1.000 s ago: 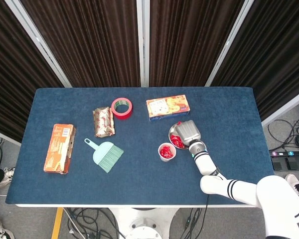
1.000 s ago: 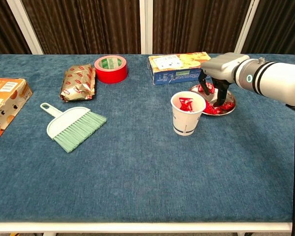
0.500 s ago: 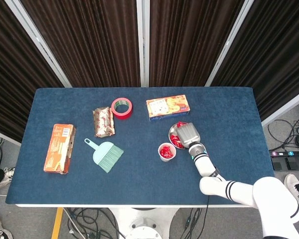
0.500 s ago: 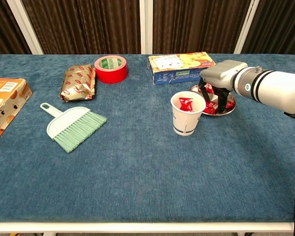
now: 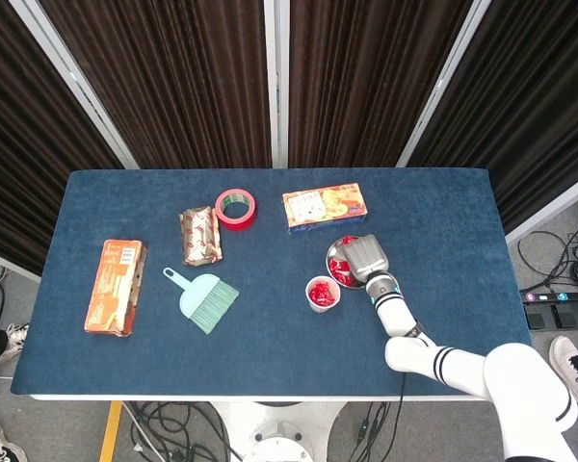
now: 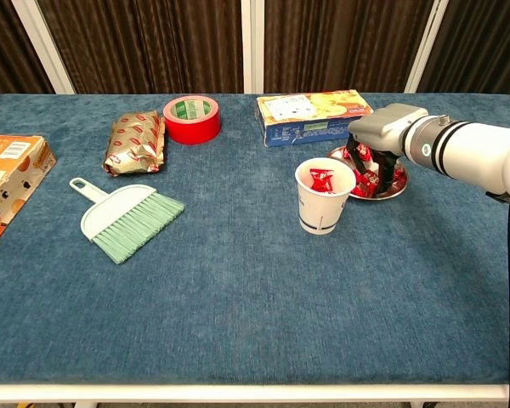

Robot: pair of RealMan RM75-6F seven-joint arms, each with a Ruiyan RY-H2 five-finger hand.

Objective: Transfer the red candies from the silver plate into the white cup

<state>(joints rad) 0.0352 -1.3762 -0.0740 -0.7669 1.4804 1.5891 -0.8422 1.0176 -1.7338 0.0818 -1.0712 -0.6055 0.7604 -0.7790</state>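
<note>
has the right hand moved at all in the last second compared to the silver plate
Yes, slightly. In the chest view the right hand has sunk closer to the silver plate, its fingers down among the red candies; it remains over the plate.

The head view looks steeply down from high above, taking in the whole blue counter (image 5: 270, 327), the dark curtains behind and the floor. The chest view sits low at the near edge, facing across the same counter (image 6: 255, 323), closer in.
</note>
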